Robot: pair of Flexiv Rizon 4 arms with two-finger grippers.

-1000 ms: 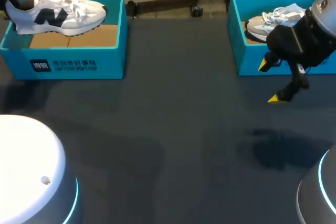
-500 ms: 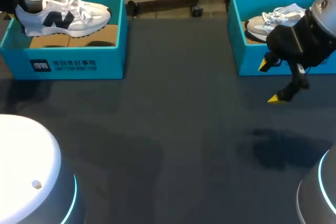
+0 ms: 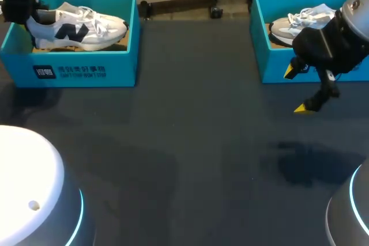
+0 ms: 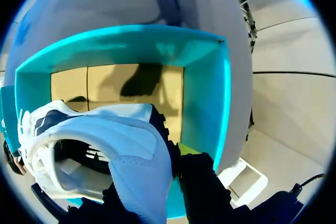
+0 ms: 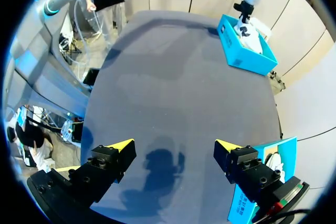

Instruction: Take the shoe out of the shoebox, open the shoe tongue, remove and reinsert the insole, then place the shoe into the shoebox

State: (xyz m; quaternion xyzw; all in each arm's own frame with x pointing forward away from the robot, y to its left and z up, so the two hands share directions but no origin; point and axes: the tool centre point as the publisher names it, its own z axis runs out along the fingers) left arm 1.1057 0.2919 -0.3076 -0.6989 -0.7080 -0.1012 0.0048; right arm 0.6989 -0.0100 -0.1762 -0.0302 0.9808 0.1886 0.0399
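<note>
Head view: we see the left fingers (image 3: pixel 24 20) clenched on the heel of the shoe (image 3: pixel 81 27), which is held up in the opening of the left shoebox (image 3: pixel 81 72), toe toward the right arm's side. The sole shows above the near wall, so we can tell it does not rest on the bottom. Left wrist view: only here do we see the heel pinched from two sides, the shoe's open collar, and the cardboard floor (image 4: pixel 131 85) ahead of it. The right fingers (image 3: pixel 296 90) hang released over the dark desk (image 3: pixel 190 159), just before a second shoebox (image 3: pixel 271 70). The right arm (image 3: pixel 337 41) covers part of the second shoe (image 3: pixel 297 21) there. Right wrist view: we find only desk between the two spread yellow tips, and the left shoebox well across it
</note>
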